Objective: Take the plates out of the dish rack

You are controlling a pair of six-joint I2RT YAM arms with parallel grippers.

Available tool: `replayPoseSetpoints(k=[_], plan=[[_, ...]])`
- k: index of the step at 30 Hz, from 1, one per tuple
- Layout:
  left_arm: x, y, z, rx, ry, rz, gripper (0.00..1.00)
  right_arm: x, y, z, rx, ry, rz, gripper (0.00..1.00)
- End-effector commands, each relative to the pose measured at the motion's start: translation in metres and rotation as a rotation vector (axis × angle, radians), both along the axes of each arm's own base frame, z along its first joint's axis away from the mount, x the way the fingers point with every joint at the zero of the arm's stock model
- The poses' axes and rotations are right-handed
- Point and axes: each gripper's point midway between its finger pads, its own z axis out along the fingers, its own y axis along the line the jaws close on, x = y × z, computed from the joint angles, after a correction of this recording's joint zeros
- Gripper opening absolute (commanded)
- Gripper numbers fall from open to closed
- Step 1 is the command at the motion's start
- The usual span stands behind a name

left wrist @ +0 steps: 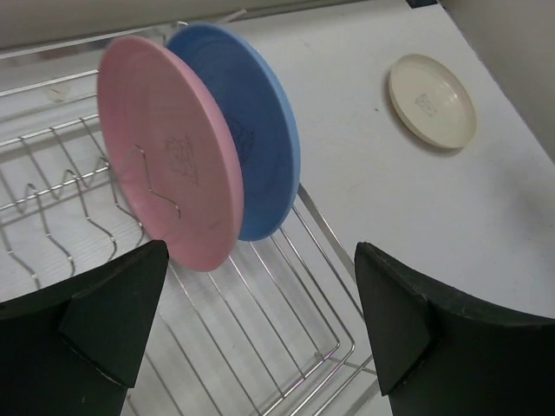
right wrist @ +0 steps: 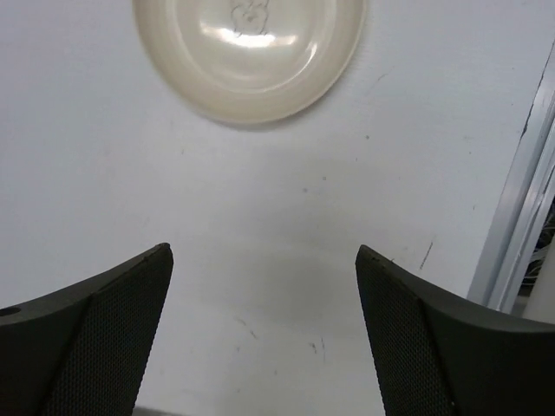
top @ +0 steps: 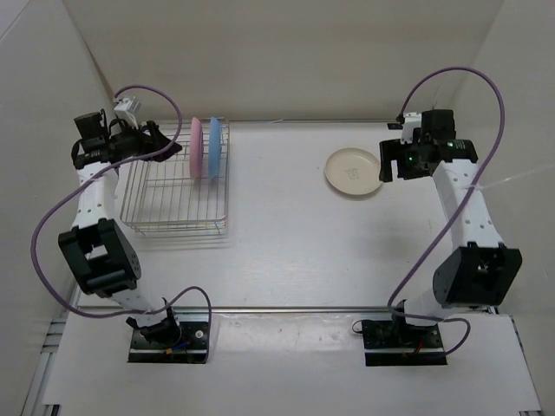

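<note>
Cream plate (top: 353,172): lies flat on the bench (top: 329,251) at the right, well apart from the dish rack (top: 165,198). This one looks unloaded.
Right jaws: spread wide with nothing between them, hanging over bare bench just beside the cream plate's rim. The plate rests free of them.
Pink plate (top: 196,148): stands on edge at the rack's far end, kept upright by the wire prongs, with its broad face toward the left arm.
Blue plate (top: 214,146): stands on edge directly behind the pink one. I cannot tell whether they touch.
Left jaws: wide and empty over the rack floor, pointed at the pink plate but apart from it, probably lining up on its rim.
Progress: one of three plates is out and two are left.
Risk: lifting the pink plate could tip the blue one.
</note>
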Motion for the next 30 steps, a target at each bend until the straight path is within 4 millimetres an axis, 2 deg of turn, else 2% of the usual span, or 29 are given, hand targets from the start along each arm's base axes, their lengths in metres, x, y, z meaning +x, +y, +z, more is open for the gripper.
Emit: replayPoseSetpoints(k=[1,2,3,5,6,10,14,15,19,24,25,27,29,30], plan=[[0.009,-0.013,-0.011,-0.093,-0.009,-0.129,0.99,-0.042,0.011,-0.006,-0.030,0.055,0.167,0.89],[0.015,-0.016,-0.013,-0.095,-0.017,-0.147,0.99,-0.051,0.009,-0.010,-0.045,0.067,0.192,0.89],[0.021,-0.016,-0.024,-0.123,0.012,-0.160,0.99,-0.061,0.009,-0.001,-0.048,0.045,0.191,0.89],[0.030,-0.024,-0.029,-0.133,0.023,-0.178,0.99,-0.073,0.008,0.005,-0.063,0.011,0.209,0.89],[0.032,-0.024,-0.033,-0.134,0.029,-0.188,0.99,-0.079,0.008,0.001,-0.062,0.021,0.209,0.89],[0.048,-0.044,-0.051,-0.158,0.072,-0.252,0.99,-0.086,0.003,0.006,-0.106,-0.003,0.201,0.89],[0.058,-0.059,-0.068,-0.168,0.103,-0.285,0.92,-0.090,0.002,0.007,-0.104,-0.006,0.179,0.89],[0.060,-0.059,-0.067,-0.173,0.107,-0.283,0.86,-0.091,0.002,0.004,-0.103,0.003,0.179,0.89],[0.065,-0.062,-0.069,-0.180,0.117,-0.289,0.75,-0.096,0.002,0.002,-0.103,0.005,0.179,0.89],[0.068,-0.061,-0.063,-0.169,0.099,-0.282,0.71,-0.096,0.002,-0.004,-0.102,0.012,0.180,0.89],[0.068,-0.061,-0.063,-0.169,0.099,-0.282,0.64,-0.098,0.002,-0.008,-0.102,0.023,0.180,0.89],[0.071,-0.051,-0.055,-0.165,0.084,-0.265,0.63,-0.097,0.003,-0.010,-0.093,0.031,0.186,0.89],[0.071,-0.047,-0.051,-0.182,0.089,-0.258,0.54,-0.096,0.004,-0.015,-0.087,0.044,0.178,0.89],[0.072,-0.042,-0.051,-0.182,0.088,-0.248,0.54,-0.096,0.004,-0.015,-0.087,0.044,0.178,0.89]])
